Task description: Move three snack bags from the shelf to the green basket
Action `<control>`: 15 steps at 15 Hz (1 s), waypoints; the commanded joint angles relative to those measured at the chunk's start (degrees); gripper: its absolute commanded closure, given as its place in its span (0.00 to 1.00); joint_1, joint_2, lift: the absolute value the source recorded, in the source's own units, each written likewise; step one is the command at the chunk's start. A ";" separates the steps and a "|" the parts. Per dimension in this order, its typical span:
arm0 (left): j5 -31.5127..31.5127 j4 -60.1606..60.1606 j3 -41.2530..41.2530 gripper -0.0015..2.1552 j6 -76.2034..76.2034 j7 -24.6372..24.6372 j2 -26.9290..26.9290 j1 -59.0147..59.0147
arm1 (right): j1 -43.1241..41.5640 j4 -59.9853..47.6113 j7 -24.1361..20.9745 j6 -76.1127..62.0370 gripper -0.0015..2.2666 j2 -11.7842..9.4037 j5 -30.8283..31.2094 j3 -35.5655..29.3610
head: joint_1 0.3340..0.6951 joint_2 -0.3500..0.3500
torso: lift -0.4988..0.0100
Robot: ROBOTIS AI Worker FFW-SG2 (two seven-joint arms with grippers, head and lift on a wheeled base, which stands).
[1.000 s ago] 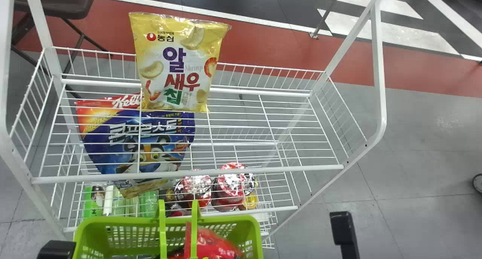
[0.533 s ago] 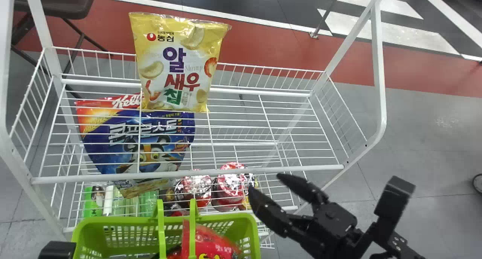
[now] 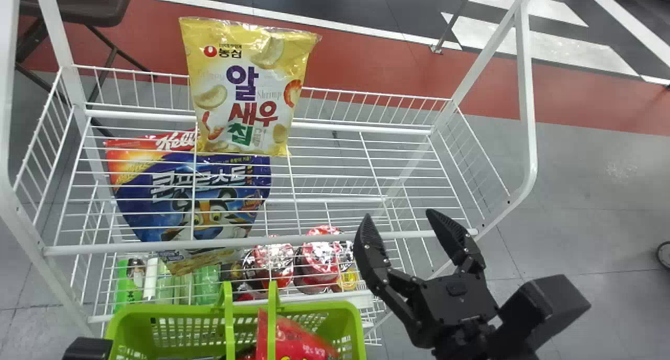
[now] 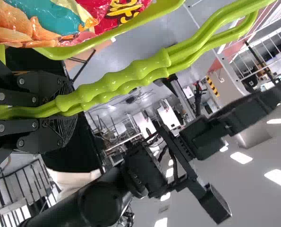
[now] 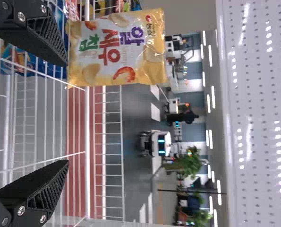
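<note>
My right gripper (image 3: 400, 224) stands open over the shelf's front right part, in front and to the right of the yellow snack bag (image 3: 246, 88), which leans upright at the back of the top shelf. In the right wrist view the open right gripper (image 5: 62, 120) has nothing between its fingers, with the yellow snack bag (image 5: 116, 49) beyond. The green basket (image 3: 345, 310) is at the bottom, holding a red bag (image 3: 293, 339). In the left wrist view my left gripper (image 4: 67, 108) is shut on the green basket's handles (image 4: 126, 80).
The white wire shelf (image 3: 261, 243) spans the view, its front rail between basket and snack bag. On a lower tier lie a blue cereal bag (image 3: 199, 203), red-lidded cups (image 3: 320, 255) and green items (image 3: 207, 284). A dark chair (image 3: 84, 7) is behind at the left.
My right arm has come in from the lower right, and its gripper has moved up over the shelf's front edge, its fingers spreading wider. The basket has shifted slightly.
</note>
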 commanded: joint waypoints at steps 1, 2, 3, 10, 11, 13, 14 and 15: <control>0.00 -0.06 0.17 0.70 -0.12 0.01 0.24 0.09 | 0.49 1.74 0.10 -1.96 0.04 -0.27 -0.01 1.22 | 1.00 0.00 | 0.89; 0.09 -0.06 0.35 0.70 -0.12 -0.08 0.42 0.18 | 0.85 2.36 0.19 -1.96 0.04 -0.71 -0.27 1.22 | 1.00 0.00 | 0.89; 0.09 -0.06 0.78 0.70 -0.29 -0.17 0.42 0.36 | 0.93 2.54 0.27 -1.61 0.04 -0.88 -0.54 1.22 | 1.00 0.00 | 0.89; 0.44 -0.59 1.84 0.70 -1.87 -1.05 0.33 1.94 | 1.02 2.45 0.89 -0.73 0.04 -1.50 -0.71 1.84 | 1.00 0.00 | 0.89; 0.44 -0.59 1.84 0.70 -1.87 -1.05 0.33 2.03 | 1.02 2.45 0.98 -0.56 0.04 -1.67 -0.71 1.84 | 1.00 0.00 | 0.89; 0.44 -0.85 1.93 0.70 -1.87 -1.05 0.33 2.29 | 1.02 2.54 1.15 -0.56 0.04 -1.85 -0.71 1.84 | 1.00 0.00 | 0.89; 0.44 -1.12 1.93 0.70 -1.87 -1.05 0.33 2.47 | 0.93 2.54 1.24 -0.56 0.04 -1.94 -0.80 1.84 | 1.00 0.00 | 0.89; 0.44 -1.21 2.02 0.70 -1.87 -0.96 0.33 2.73 | 0.93 2.54 1.24 -0.38 0.04 -2.11 -0.80 1.92 | 1.00 0.00 | 0.89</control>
